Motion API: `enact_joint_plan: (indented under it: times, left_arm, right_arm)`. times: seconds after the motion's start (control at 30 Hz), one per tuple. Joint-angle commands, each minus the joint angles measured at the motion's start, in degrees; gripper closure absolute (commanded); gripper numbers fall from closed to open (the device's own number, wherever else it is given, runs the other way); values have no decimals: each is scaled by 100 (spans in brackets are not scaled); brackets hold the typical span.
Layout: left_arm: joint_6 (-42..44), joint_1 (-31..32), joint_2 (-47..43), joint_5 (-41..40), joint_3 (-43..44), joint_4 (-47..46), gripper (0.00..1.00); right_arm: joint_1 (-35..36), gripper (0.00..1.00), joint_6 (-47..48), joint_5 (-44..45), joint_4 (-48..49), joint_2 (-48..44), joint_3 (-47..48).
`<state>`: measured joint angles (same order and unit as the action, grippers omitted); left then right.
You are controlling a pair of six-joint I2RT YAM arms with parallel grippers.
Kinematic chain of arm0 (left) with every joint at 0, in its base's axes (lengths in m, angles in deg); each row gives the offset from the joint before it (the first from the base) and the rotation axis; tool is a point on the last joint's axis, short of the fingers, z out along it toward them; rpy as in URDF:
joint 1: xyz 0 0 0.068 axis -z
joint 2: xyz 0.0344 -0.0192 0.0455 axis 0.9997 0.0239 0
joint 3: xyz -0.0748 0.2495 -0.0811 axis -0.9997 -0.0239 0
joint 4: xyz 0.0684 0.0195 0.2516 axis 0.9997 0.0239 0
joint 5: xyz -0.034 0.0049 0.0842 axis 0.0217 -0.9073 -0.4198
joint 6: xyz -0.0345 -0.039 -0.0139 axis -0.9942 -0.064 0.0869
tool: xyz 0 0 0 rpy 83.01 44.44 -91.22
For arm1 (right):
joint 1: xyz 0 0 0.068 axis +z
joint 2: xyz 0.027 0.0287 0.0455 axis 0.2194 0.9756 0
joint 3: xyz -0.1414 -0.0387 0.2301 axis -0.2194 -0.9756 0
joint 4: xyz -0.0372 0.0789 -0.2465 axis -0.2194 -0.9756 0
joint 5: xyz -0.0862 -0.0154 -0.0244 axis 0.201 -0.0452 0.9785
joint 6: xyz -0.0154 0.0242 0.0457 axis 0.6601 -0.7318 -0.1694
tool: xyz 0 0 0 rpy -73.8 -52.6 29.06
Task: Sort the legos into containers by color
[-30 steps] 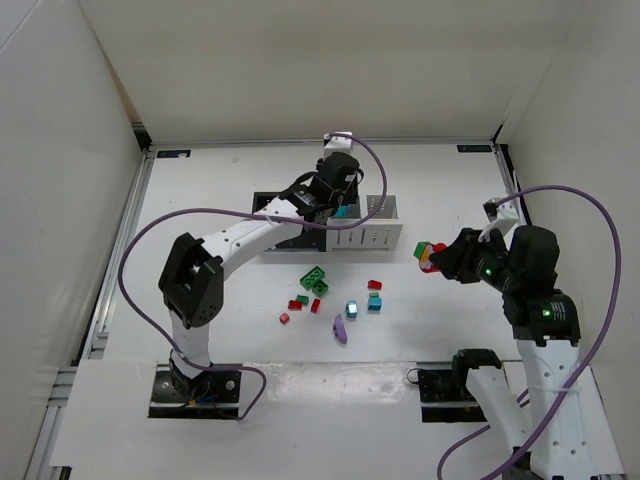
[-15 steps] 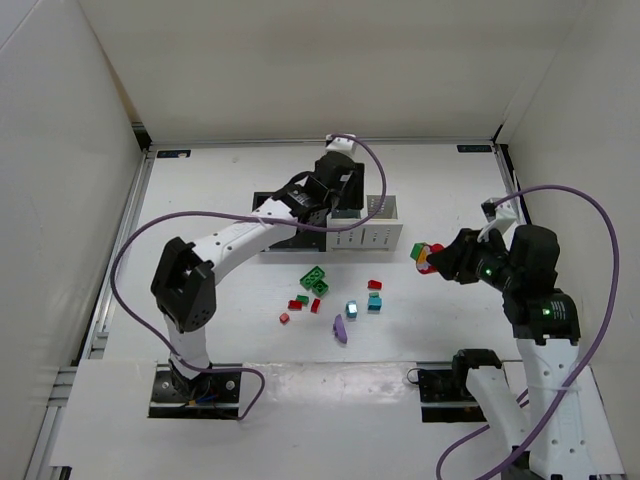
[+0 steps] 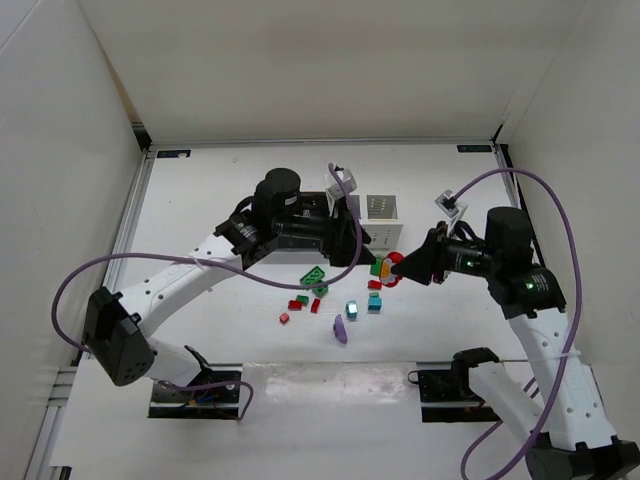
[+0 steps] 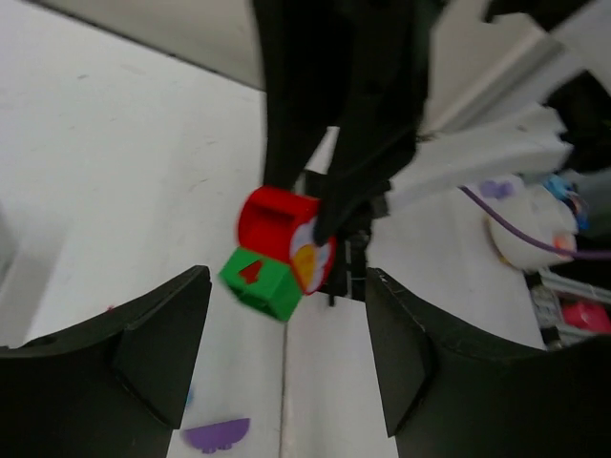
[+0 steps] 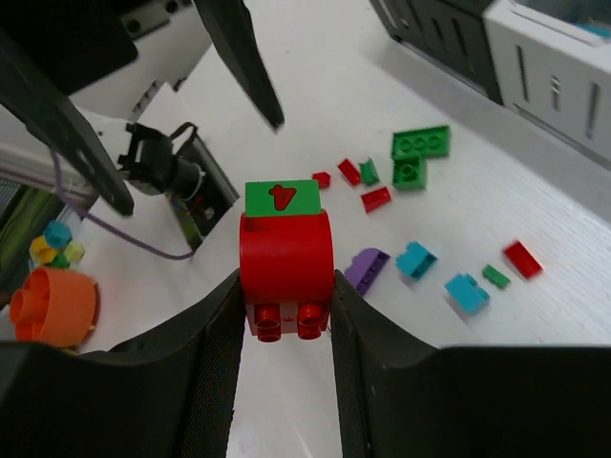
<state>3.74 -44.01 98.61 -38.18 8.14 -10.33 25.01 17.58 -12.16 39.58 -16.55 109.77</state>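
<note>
Handover-ish moment going on, I reckon. right gripper (image 5: 284, 296) is clamped on a red rounded brick (image 5: 286, 250) that has a green brick (image 5: 282, 197) with a 4 printed on it stuck on one end, so it's a two-colour clump and can't just get dropped in one bin. It's held up off the table (image 3: 220, 180), just in front of the row of bins (image 3: 382, 207), not over any of them

left gripper (image 4: 288, 286) is pointed straight at that clump with its fingers wide apart, nothing in them, and the clump sits right in the gap from its wrist view

Rest of the loose legos (image 3: 315, 280) (green, red, teal, one purple) are scattered on the table in front of the bins, so sorting looks far from done

Next move, as I see it: left one needs to line up on the green brick only, pinch it, then pull or twist it off while the right hangs onto the red. Tiny target, easy to grab both
</note>
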Motion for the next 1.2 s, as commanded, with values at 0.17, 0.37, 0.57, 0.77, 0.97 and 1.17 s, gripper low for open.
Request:
enact_joint_plan:
  times: [0.17, 0.37, 0.57, 0.77, 0.97, 1.17]
  left_arm:
    - [245, 240, -523, 1054, -157, -208, 26]
    - [114, 249, -699, 1379, -245, -436, 23]
    - [193, 249, -497, 1247, -78, -207, 21]
    - [149, 258, -461, 1230, -17, -172, 22]
    - [140, 258, -409, 957, 80, 29, 32]
    - [87, 258, -365, 922, 151, -23, 48]
  right_arm:
    - [515, 100, -552, -254, 1342, -331, 276]
    - [638, 100, -605, -509, 1465, -323, 390]
    - [937, 100, -623, -518, 1544, -375, 469]
    - [946, 100, -658, -255, 1552, -393, 487]
    - [832, 100, -632, -175, 1676, -376, 548]
    - [893, 100, -517, -202, 1518, -156, 575]
